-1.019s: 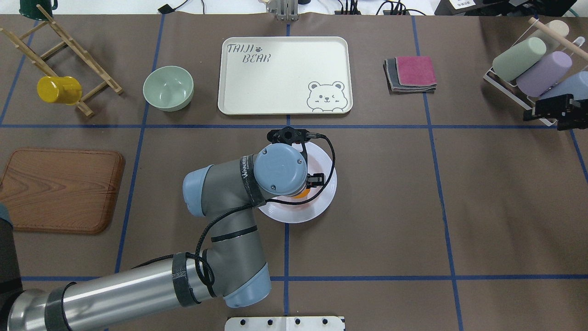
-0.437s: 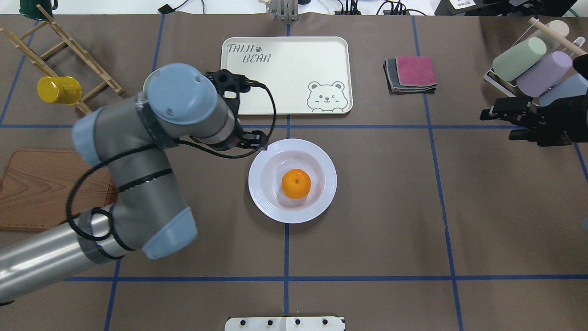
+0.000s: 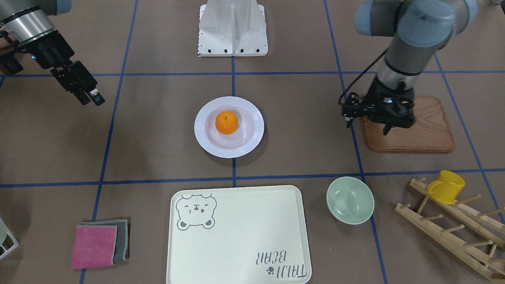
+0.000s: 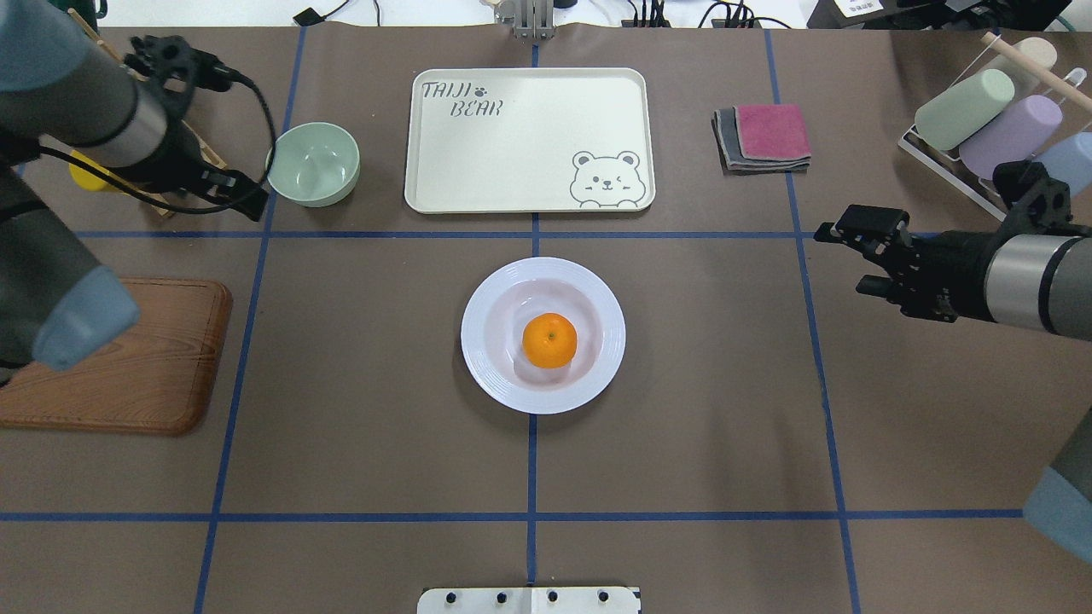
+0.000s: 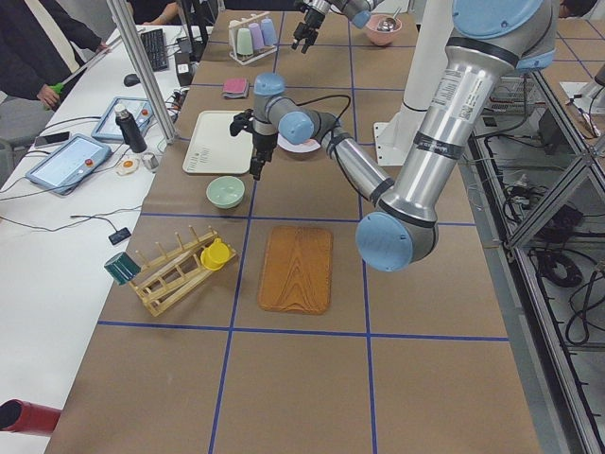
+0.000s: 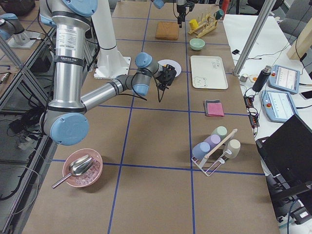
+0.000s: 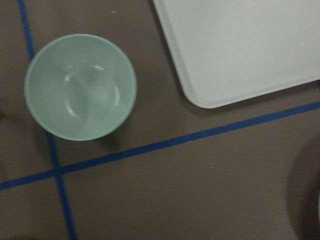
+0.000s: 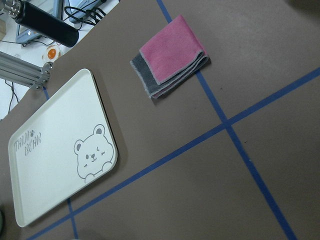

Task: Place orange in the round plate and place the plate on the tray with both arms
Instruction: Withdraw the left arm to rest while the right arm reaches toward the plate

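Observation:
The orange point(image 4: 549, 340) point(image 3: 227, 122) lies in the middle of the white round plate point(image 4: 607, 341) point(image 3: 205, 138), which rests on the table nearer the robot than the cream tray point(image 4: 529, 141) point(image 3: 236, 232). The tray has nothing on it. My left gripper point(image 4: 243, 198) point(image 3: 394, 126) hangs open and holds nothing, far left of the plate, beside the green bowl. My right gripper point(image 4: 840, 256) point(image 3: 90, 98) is open with nothing in it, well to the right of the plate, fingers pointing toward it. Neither touches the plate.
A pale-green bowl point(image 4: 312, 164) point(image 7: 80, 87) stands left of the tray. A wooden board point(image 4: 111, 354) lies at the near left. Folded pink and grey cloths point(image 4: 763, 136) point(image 8: 170, 55) lie right of the tray. A wooden rack with a yellow mug point(image 3: 446, 186) and a cup rack point(image 4: 981, 119) stand at the far corners.
My left gripper has let go of the orange, left it in the plate and swung away to the far left. My right arm has come in from the right toward the plate.

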### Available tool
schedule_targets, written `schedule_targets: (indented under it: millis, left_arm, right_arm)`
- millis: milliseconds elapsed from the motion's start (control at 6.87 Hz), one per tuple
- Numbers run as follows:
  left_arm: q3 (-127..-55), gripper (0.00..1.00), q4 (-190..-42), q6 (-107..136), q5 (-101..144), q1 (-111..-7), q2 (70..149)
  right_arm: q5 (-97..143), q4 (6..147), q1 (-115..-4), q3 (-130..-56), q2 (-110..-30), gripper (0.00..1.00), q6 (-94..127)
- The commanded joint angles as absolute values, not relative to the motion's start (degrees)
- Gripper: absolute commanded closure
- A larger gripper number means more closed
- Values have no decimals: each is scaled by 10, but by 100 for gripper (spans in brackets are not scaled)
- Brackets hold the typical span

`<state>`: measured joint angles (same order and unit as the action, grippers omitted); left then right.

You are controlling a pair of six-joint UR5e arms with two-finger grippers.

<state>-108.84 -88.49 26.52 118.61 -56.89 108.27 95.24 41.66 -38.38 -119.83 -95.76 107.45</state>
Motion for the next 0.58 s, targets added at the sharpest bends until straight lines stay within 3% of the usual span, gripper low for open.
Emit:
schedule_targets:
  millis: [0, 291, 437]
  left_arm:
    - [-1075, 1, -884, 27, 1240, -716, 966]
    - [-990, 1, -891, -94, 1389, -852, 930]
    - [-991, 1, -890, -94, 1398, -861, 928]
  right_arm:
    - [814, 416, -273, -1219, -959, 0, 1165]
    - [698, 416, -180, -1226, -959, 1, 1212]
    - [600, 416, -110, -1222, -956, 3, 1239]
